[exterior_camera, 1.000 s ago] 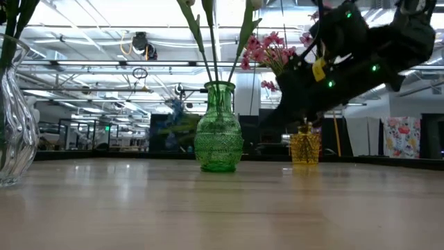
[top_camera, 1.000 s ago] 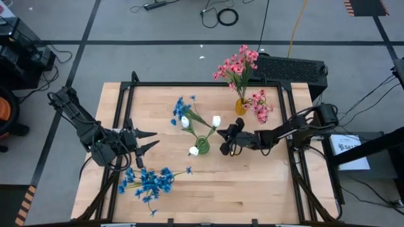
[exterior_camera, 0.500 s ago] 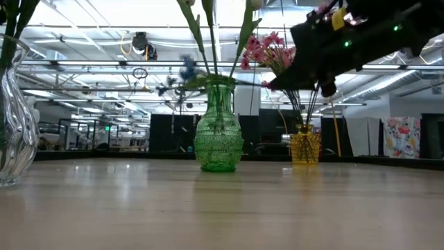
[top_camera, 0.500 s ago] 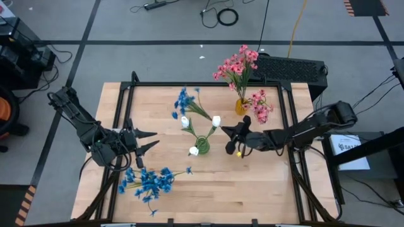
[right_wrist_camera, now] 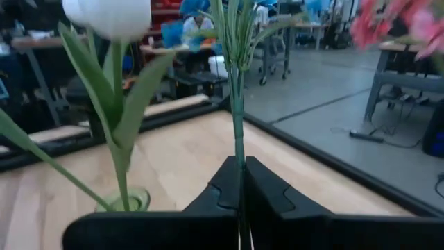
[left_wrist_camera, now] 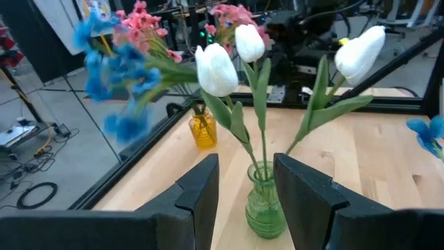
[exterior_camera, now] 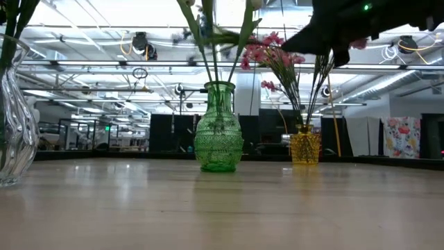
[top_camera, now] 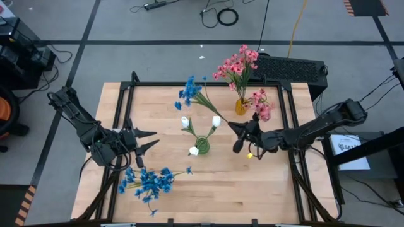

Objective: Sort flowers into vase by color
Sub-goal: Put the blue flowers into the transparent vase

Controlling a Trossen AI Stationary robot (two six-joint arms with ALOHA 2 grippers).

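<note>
A grey floor (top_camera: 158, 25) crossed by dark tape lines, with loose cables (top_camera: 221, 14) at the top of the frame, surrounds the light wooden table (top_camera: 214, 183), while the low view shows bright ceiling lights (exterior_camera: 104, 14).

- Bare counter (top_camera: 252, 183) lies open across the near right part, beside the clear vase of blue flowers (top_camera: 148, 181) at the near left.
- The green vase (top_camera: 202, 146), white buds (top_camera: 216, 120) fanned out above it, blocks the middle, between the left pincer (top_camera: 147, 140) and the right pincer (top_camera: 235, 130).
- The yellow vase (top_camera: 240, 106) with pink flowers (top_camera: 238, 65) crowds the far right, just behind the right pincer.
- A blue spray (top_camera: 189, 91), clamped by its stem in the right pincer, slants over the far centre.
- A stretch of wood at far left stays open.
</note>
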